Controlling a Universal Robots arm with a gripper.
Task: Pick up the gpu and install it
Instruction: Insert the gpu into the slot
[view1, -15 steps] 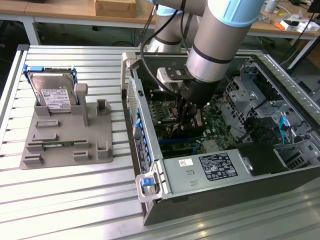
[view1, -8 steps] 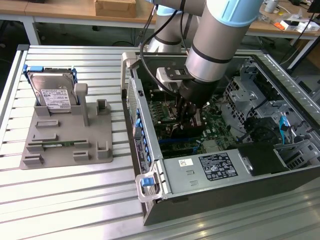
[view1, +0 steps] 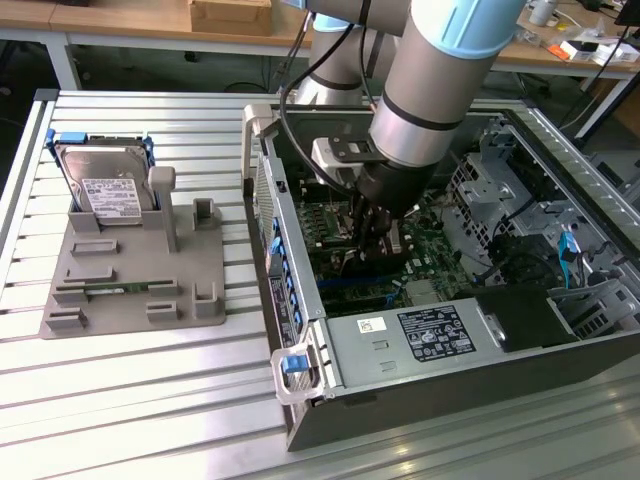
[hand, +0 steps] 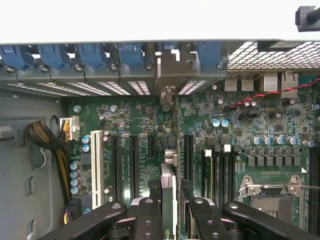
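**GPU held edge-on inside the open computer case**

The arm reaches down into the open computer case (view1: 420, 330), its gripper (view1: 378, 232) low over the green motherboard (view1: 345, 225). In the wrist view the gripper (hand: 172, 210) is clamped on the gpu (hand: 167, 185), which stands on edge between the two black fingers (hand: 147, 215) and runs away from the camera toward the rear wall of the case. The card's silver end bracket (hand: 167, 75) sits upright against the row of blue slot latches (hand: 132, 55), in line with one rear slot opening. Long black expansion slots (hand: 134, 165) lie parallel to the card on one side and a further slot and memory sockets on the other, leaving narrow lanes beside the fingers. A white slot (hand: 96, 167) and a braided cable bundle (hand: 47, 142) stand farther off.

On the exterior view's left, well apart from the case, a grey parts holder (view1: 130, 290) rests on the slatted table (view1: 130, 400), with a silver hard drive (view1: 105, 180) upright in it.
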